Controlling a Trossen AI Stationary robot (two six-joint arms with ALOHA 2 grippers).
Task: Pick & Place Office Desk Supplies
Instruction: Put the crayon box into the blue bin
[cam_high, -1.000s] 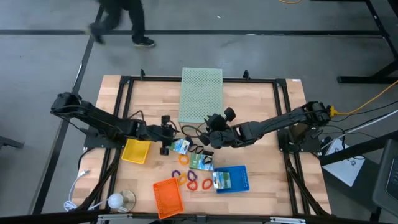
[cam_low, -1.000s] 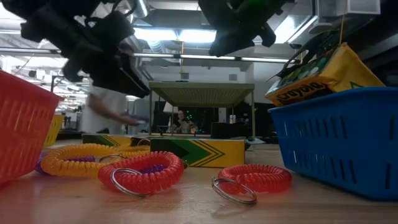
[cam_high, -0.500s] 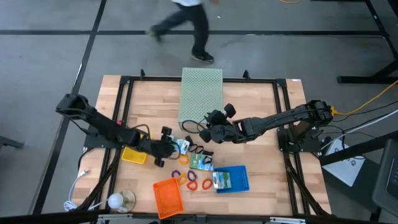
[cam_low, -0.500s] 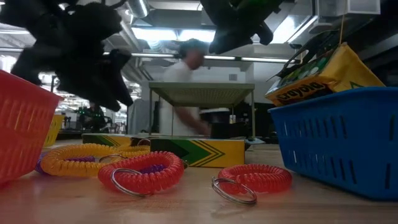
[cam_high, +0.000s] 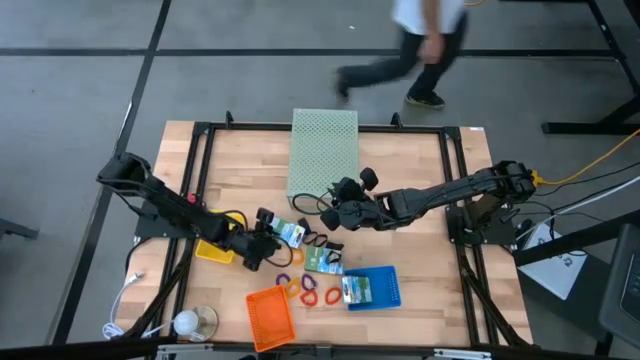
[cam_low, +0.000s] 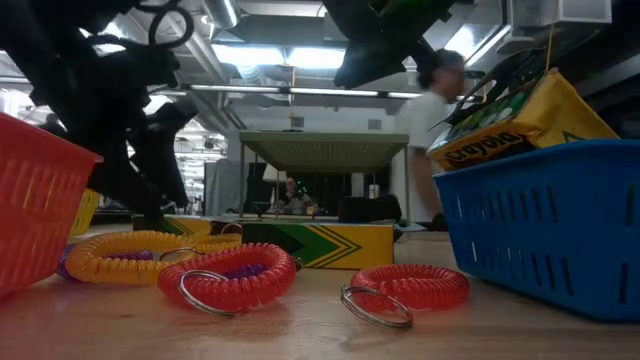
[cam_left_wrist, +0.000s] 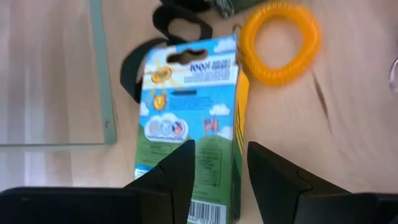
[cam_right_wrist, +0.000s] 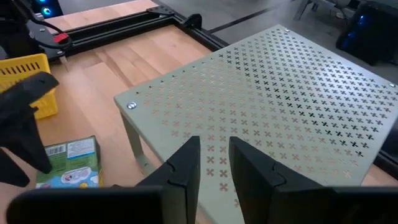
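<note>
A green-blue-white printed packet (cam_high: 290, 233) lies flat on the table, also seen in the left wrist view (cam_left_wrist: 193, 118). My left gripper (cam_high: 264, 246) (cam_left_wrist: 221, 149) is open over the packet's near end, a finger toward either long side; whether it touches, I cannot tell. An orange ring (cam_left_wrist: 280, 40) and black loops (cam_left_wrist: 180, 22) lie just beyond the packet. My right gripper (cam_high: 336, 215) (cam_right_wrist: 214, 146) hangs above the table's middle, narrowly open with nothing between its fingers. A second packet (cam_high: 322, 260) lies nearer the front, and a third (cam_low: 520, 120) leans in the blue tray (cam_high: 385, 290).
A pale green perforated box (cam_high: 323, 150) (cam_right_wrist: 273, 106) stands at the far middle. The yellow tray (cam_high: 213, 250) sits under my left arm and the orange tray (cam_high: 270, 316) at the front. Red rings (cam_low: 235, 278) lie between the trays. A person walks behind the table.
My left gripper has swung toward the table's near edge and come down onto the place of the printed packet, rolling a little as it went; its opening looks unchanged. The packet has stayed where it was. A person has walked from left to right behind the table.
</note>
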